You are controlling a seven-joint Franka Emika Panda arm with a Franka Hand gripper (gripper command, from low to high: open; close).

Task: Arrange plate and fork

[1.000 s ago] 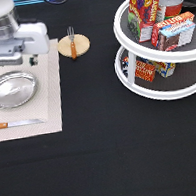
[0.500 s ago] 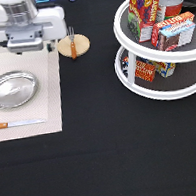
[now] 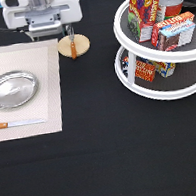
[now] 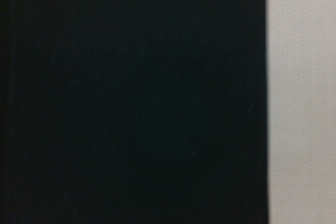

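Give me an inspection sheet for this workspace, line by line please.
Surface: black table with a pale placemat at the exterior view's left.
Job's things: plate on the placemat; fork lying on a wooden disc beside the mat.
Clutter: knife on the placemat below the plate; two-tier turntable of boxes and a can at the right.
Grippers: gripper at the top, near the fork, holding nothing.
Cables: black cable by the robot arm at the top left.
Surroundings: pale grid panel beyond the table at the top left.
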